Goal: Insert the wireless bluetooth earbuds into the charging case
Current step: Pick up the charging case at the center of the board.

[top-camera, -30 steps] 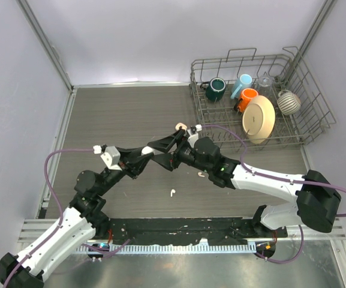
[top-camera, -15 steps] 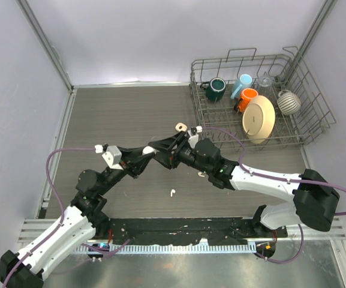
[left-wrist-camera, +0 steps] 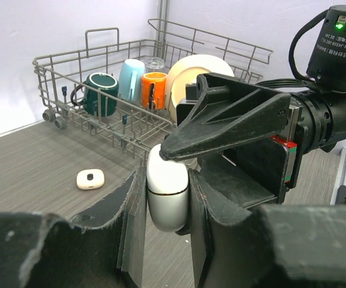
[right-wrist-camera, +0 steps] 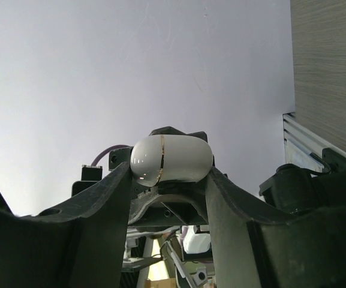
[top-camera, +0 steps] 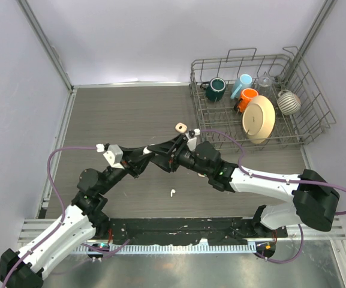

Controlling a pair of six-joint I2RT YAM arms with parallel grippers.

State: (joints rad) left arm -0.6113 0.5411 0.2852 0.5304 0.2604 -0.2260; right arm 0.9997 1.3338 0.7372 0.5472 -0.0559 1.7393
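Note:
A closed white charging case (left-wrist-camera: 167, 186) with a thin seam is held off the table between both grippers. My left gripper (left-wrist-camera: 167, 180) is shut on its flat sides. My right gripper (right-wrist-camera: 170, 171) clamps the same case (right-wrist-camera: 171, 159) end to end, one finger on the lid. In the top view the two grippers meet mid-table, left (top-camera: 158, 153) and right (top-camera: 167, 156). One tiny white earbud (top-camera: 173, 192) lies on the table in front of them. A second small case (top-camera: 181, 127) lies behind them, also in the left wrist view (left-wrist-camera: 90, 178). The other earbuds are out of view.
A wire dish rack (top-camera: 238, 59) stands at the back right with a green mug (top-camera: 216, 89), a blue cup (top-camera: 242, 84), an orange cup (top-camera: 247, 97), a cream plate (top-camera: 258, 119) and a striped object (top-camera: 288, 102). Walls close the left and back sides.
Both grippers, joined on the case, have stayed in nearly the same place. The earbud and the second case on the table have not moved.

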